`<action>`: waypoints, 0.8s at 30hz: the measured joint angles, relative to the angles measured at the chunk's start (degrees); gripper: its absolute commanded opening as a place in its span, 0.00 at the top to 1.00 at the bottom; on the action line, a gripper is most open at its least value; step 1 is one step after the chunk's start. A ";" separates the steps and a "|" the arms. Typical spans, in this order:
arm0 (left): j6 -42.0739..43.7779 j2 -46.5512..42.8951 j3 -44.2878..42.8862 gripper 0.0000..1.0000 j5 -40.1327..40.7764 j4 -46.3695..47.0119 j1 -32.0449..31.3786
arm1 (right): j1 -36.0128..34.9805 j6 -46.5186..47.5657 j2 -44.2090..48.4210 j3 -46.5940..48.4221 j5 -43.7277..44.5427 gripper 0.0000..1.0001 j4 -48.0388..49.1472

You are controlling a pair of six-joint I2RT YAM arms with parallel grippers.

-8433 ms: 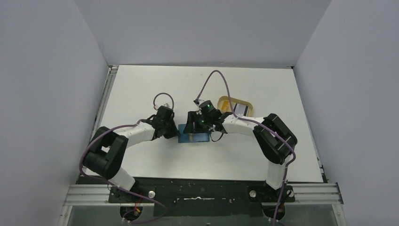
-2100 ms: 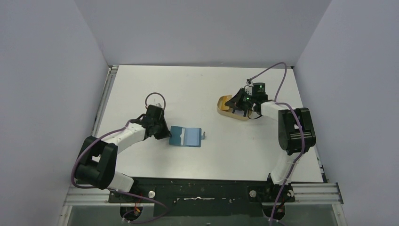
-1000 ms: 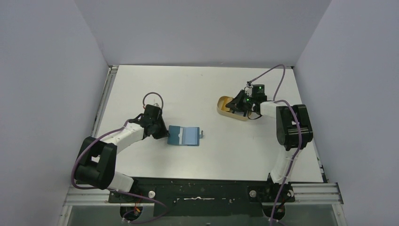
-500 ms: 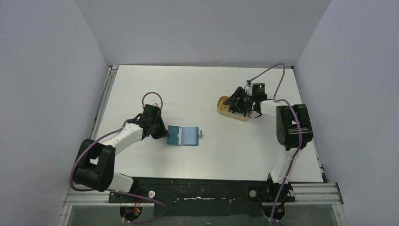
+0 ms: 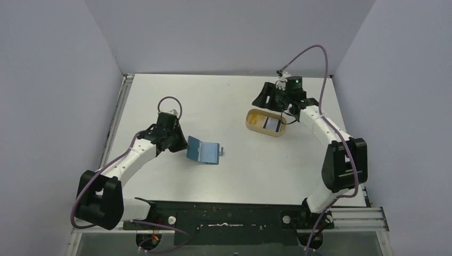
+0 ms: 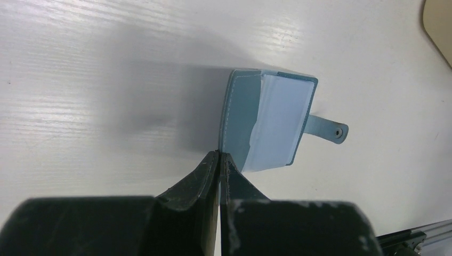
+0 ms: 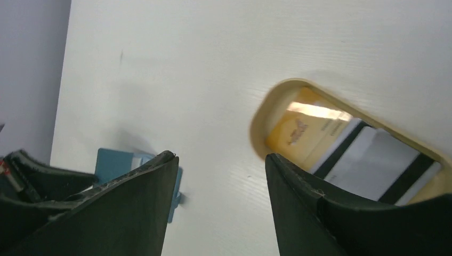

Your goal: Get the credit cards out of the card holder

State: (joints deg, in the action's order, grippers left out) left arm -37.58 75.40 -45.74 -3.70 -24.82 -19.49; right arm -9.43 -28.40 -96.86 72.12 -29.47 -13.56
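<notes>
The teal card holder (image 5: 204, 151) lies open on the table, its left flap raised and its snap tab (image 6: 327, 128) pointing right. My left gripper (image 5: 180, 144) is shut on the edge of that flap (image 6: 241, 120); the paler blue inside (image 6: 280, 120) shows no card. Two credit cards lie in the tan tray (image 5: 252, 124): a white one with black bands (image 5: 273, 124) and a yellow one (image 5: 258, 118). My right gripper (image 5: 268, 97) is open and empty, held above the tray's far side. In the right wrist view both cards (image 7: 376, 162) (image 7: 304, 128) and the holder (image 7: 113, 162) show.
The tan oval tray (image 7: 262, 124) stands right of centre on the white table. A corner of it shows in the left wrist view (image 6: 440, 24). Grey walls close off the table on three sides. A metal rail runs along the left edge (image 5: 118, 114).
My right gripper has risen from the tray and drawn back, leaving the white card there. My left gripper has lifted the holder's left flap and shifted the holder slightly left.
</notes>
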 measured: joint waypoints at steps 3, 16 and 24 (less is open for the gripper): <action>0.61 -0.26 -0.61 1.00 0.00 -0.87 0.02 | -8.02 3.02 4.31 1.44 2.78 0.40 -2.03; 2.36 -0.44 -3.58 1.00 0.26 -4.48 0.04 | -30.21 0.68 -8.20 -1.38 5.95 0.42 -4.02; 2.78 -1.16 -3.58 1.00 0.44 -5.40 0.04 | -31.93 0.52 -9.14 1.99 6.82 0.49 -5.33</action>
State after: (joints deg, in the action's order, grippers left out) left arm -34.81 74.24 -49.32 -3.27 -30.22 -19.44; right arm -41.36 -27.88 -106.00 74.11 -22.65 -18.90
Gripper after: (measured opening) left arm 0.007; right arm 0.537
